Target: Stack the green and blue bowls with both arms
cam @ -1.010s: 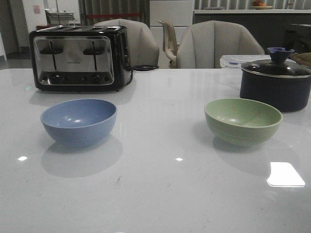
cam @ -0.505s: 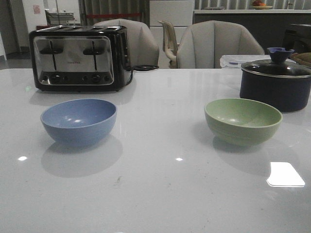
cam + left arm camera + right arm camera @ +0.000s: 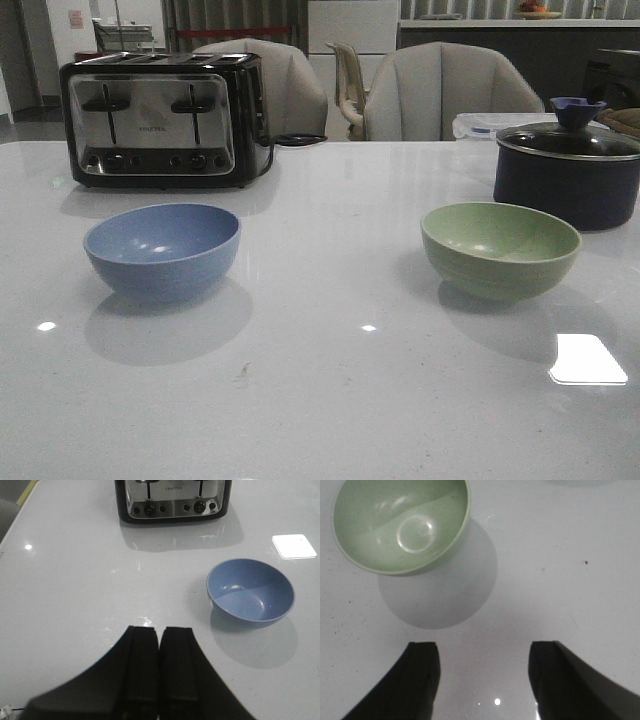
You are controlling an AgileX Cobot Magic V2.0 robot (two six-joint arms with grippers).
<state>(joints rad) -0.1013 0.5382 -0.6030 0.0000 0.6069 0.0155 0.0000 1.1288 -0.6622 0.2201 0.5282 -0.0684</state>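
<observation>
Open tabletop [image 3: 330, 380] lies between the blue bowl [image 3: 162, 250] at 9 o'clock and the green bowl [image 3: 500, 248] at 3 o'clock, well apart. A toaster [image 3: 160, 120] blocks 11 o'clock; a dark lidded pot [image 3: 568, 170] crowds 2 o'clock, near the green bowl.

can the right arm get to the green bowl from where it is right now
Probably yes. The right gripper is open, its fingers spread above bare table, and the green bowl sits just ahead with nothing between them. The pot stands behind the bowl, apart from it.
</observation>
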